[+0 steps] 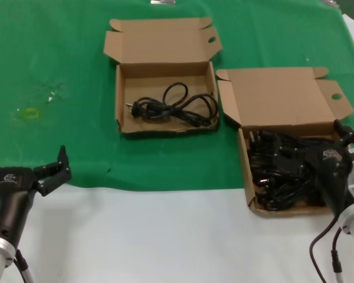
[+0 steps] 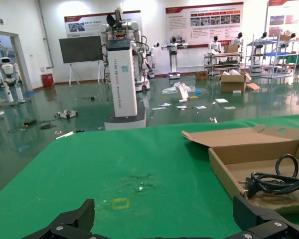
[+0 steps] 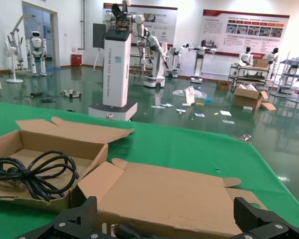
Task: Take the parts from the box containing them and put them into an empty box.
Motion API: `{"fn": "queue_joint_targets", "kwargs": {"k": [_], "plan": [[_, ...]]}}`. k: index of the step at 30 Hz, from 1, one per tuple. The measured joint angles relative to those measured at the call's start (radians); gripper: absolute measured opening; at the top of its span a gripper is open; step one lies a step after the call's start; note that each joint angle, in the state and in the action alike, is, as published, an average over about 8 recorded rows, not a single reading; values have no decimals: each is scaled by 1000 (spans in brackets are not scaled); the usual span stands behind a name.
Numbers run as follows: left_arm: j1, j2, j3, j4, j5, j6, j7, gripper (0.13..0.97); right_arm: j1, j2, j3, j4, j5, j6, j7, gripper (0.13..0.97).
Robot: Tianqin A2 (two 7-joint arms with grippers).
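Two brown corrugated cardboard boxes are lying open on the desk, flap lids folded back. The fuller box (image 1: 286, 100), on the right and nearer, is holding a tangled heap of black coiled power cords (image 1: 283, 171). The shallower box (image 1: 165, 73), farther back and to its left, is holding a single looped black cord (image 1: 174, 106) lying flat on its floor.

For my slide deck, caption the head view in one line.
Right gripper hovers over the full box of coiled cords; one cord lies in the other box; left gripper idle.
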Motion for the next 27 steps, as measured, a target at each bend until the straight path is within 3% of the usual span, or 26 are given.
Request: {"fn": "queue_joint_targets", "kwargs": {"k": [27], "plan": [[0,0,0,0,0,0,0,966,0,0,0,0,0,0,0,966]]}}
